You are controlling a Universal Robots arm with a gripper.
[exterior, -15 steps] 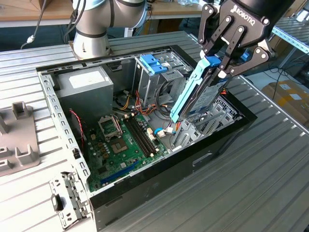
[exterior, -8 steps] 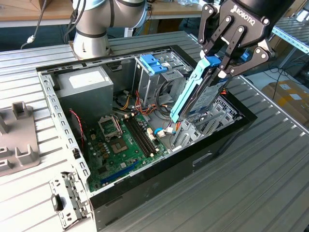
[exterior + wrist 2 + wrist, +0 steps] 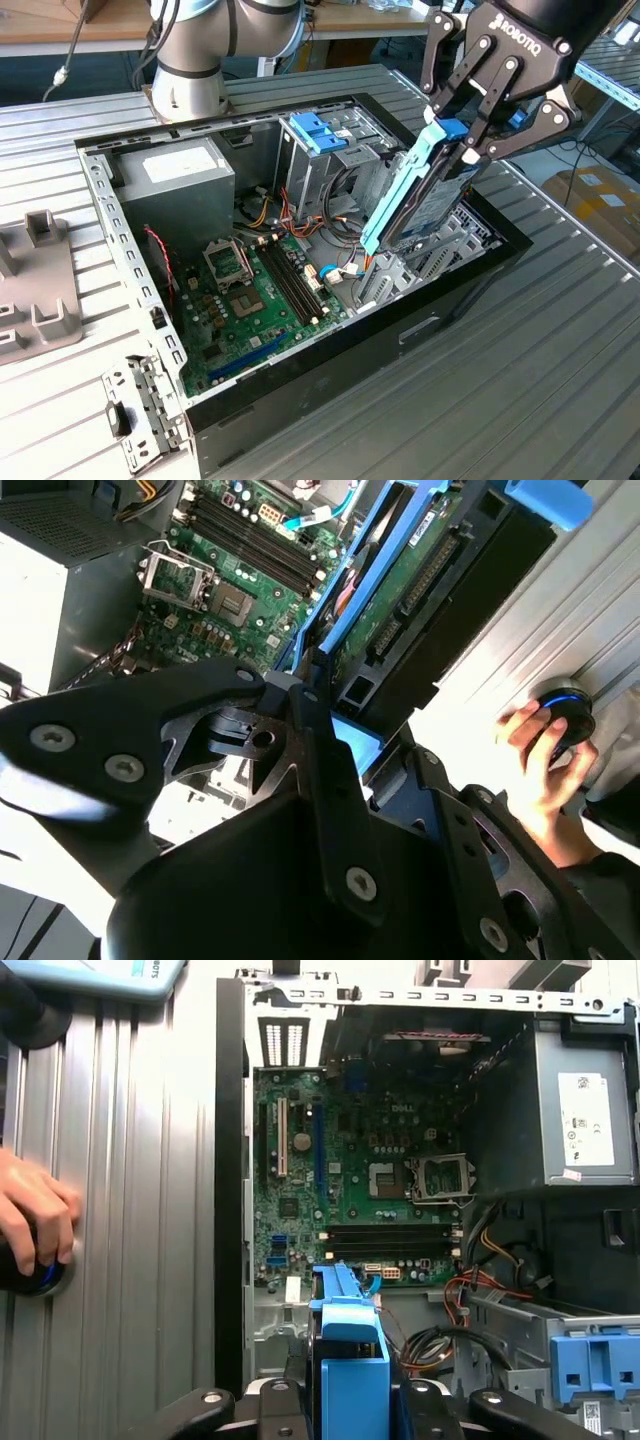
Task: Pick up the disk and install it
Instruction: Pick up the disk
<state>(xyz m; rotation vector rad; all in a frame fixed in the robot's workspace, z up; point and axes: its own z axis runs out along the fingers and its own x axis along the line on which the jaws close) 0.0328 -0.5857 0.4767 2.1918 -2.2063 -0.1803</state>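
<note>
The jaws are closed on the disk (image 3: 420, 195), one finger on each flat side of its upper end. The disk hangs tilted above the open computer case (image 3: 330, 370), which lies on its side in the middle of the ribbed metal counter (image 3: 520, 380). The disk's upper end leans toward the counter edge on the exterior view's right. Its lower end reaches down among the metal brackets of the drive cage at that end of the case, and whether it touches them cannot be told.

In the second wrist view the disk (image 3: 415, 580) shows its green circuit side between bright blue rails. In the first wrist view its blue frame (image 3: 348, 1360) stands between the black fingers.

Inside the case lies the green motherboard (image 3: 255, 300), with the grey power supply (image 3: 180, 185) bearing a white label at the far end. A light-blue clip (image 3: 318, 132) with two raised tabs sits on the drive cage just beside the disk.

On the counter outside the case, a person's hand (image 3: 530, 760) rests on a dark round knob (image 3: 562, 708) with a blue ring. A grey fixture (image 3: 40, 285) stands at the counter edge on the exterior view's left.
</note>
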